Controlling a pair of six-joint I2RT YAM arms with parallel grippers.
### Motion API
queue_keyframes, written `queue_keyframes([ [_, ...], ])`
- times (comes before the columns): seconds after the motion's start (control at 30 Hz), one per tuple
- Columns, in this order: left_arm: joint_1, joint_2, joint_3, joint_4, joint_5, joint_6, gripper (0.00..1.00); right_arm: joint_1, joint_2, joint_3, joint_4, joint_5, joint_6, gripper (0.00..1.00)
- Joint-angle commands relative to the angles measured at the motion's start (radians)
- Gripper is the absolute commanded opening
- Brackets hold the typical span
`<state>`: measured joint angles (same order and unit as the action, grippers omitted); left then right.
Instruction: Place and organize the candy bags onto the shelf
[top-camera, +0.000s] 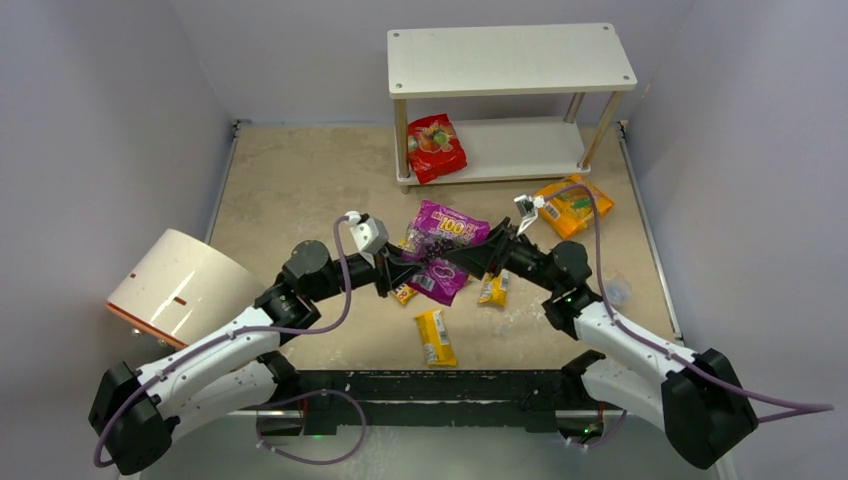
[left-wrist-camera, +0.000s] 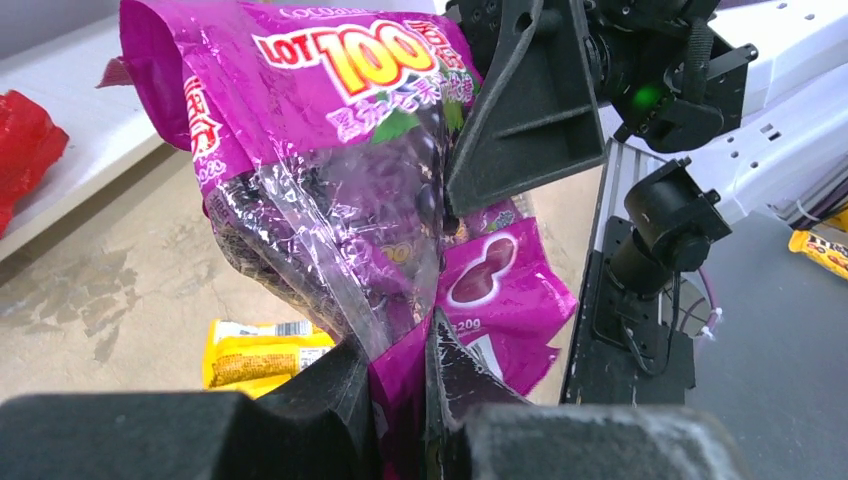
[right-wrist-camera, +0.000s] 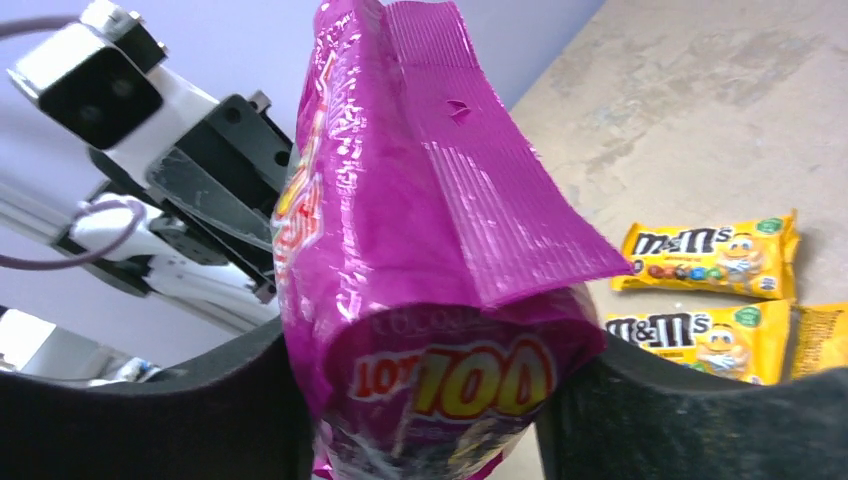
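1. Two claws share one bag. At the left, the left gripper (left-wrist-camera: 400, 350) is pinched almost closed on the left side edge of the purple pouch (top-camera: 445, 235), which hangs off the table mid-workspace.
2. Right of it, the right gripper (right-wrist-camera: 430, 400) straddles the same pouch with its fingers wide; I cannot tell whether they grip.
3. This looks like a handover. The right needs a sure hold before the left lets go, then a carry to the shelf (top-camera: 510, 60), where the red pouch (top-camera: 436, 148) lies on the lower tier.
4. Farthest right, the orange pouch (top-camera: 572, 205) waits on the table.
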<state>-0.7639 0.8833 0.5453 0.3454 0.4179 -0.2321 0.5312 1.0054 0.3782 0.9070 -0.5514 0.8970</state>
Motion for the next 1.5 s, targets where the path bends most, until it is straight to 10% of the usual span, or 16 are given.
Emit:
queue_keyframes([
  [0.0, -0.008, -0.047, 0.016, 0.128, -0.017, -0.003, 0.27, 0.003, -0.04, 0.058, 0.073, -0.048, 0.008, 0.53],
  [0.13, -0.008, -0.12, -0.001, 0.029, -0.101, -0.038, 0.79, 0.003, -0.112, 0.12, -0.18, -0.029, -0.089, 0.3],
  [0.43, -0.008, -0.275, 0.002, -0.191, -0.237, -0.209, 0.91, 0.003, -0.157, 0.274, -0.635, -0.252, -0.401, 0.32],
  [0.77, -0.006, -0.053, 0.045, 0.013, 0.099, -0.286, 0.95, 0.003, -0.108, 0.28, -0.446, -0.406, -0.324, 0.3],
  [1.13, -0.006, -0.039, 0.035, 0.158, 0.072, -0.35, 0.0, 0.001, -0.09, 0.367, -0.517, -0.447, -0.36, 0.38],
  [1.3, -0.006, -0.061, 0.079, 0.113, -0.112, -0.372, 0.0, 0.001, -0.091, 0.431, -0.672, -0.255, -0.395, 0.57],
  [1.47, -0.006, -0.046, 0.182, -0.017, -0.408, -0.424, 0.0, 0.001, -0.147, 0.355, -0.635, -0.024, -0.382, 0.97],
])
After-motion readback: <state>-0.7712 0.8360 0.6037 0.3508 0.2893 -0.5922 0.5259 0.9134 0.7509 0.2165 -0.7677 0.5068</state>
